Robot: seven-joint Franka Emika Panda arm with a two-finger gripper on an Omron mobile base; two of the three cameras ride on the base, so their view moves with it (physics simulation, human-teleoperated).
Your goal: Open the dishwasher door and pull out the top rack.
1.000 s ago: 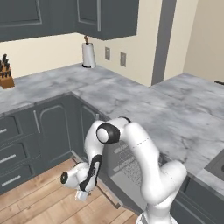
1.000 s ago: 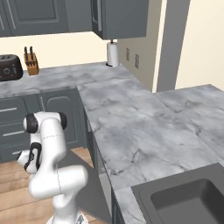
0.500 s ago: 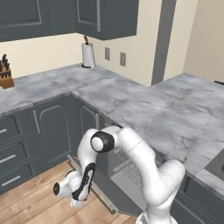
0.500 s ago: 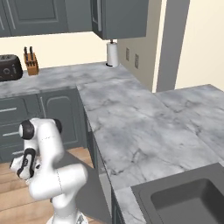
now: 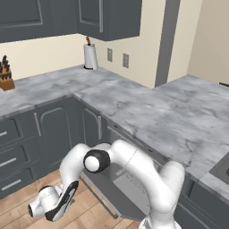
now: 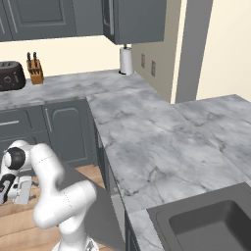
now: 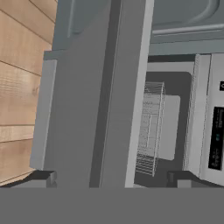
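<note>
The dishwasher door [image 5: 123, 190] hangs open, lowered only partway; its dark inner face shows beside the arm. In the hand view the door [image 7: 76, 100] shows its outer face, with its long bar handle [image 7: 43, 113] on the rack side. Behind it, inside the dishwasher's cavity, sits the top rack [image 7: 148, 127], a light grey wire grid. My gripper [image 5: 47, 208] hovers low over the wooden floor, left of the door's handle edge and apart from it. It is open, fingertips [image 7: 43, 177] wide apart, with nothing held.
Dark grey cabinets and drawer fronts [image 5: 18, 147] line the left wall under a marble counter [image 5: 147, 112]. A knife block [image 6: 34, 71], a toaster [image 6: 11, 76] and a paper towel roll [image 5: 90, 56] stand on it. A sink [image 6: 211, 225] is at the right.
The hand has swung left and down toward the floor, away from the door's handle edge. The door now lies lower. The jaws have stayed open.
</note>
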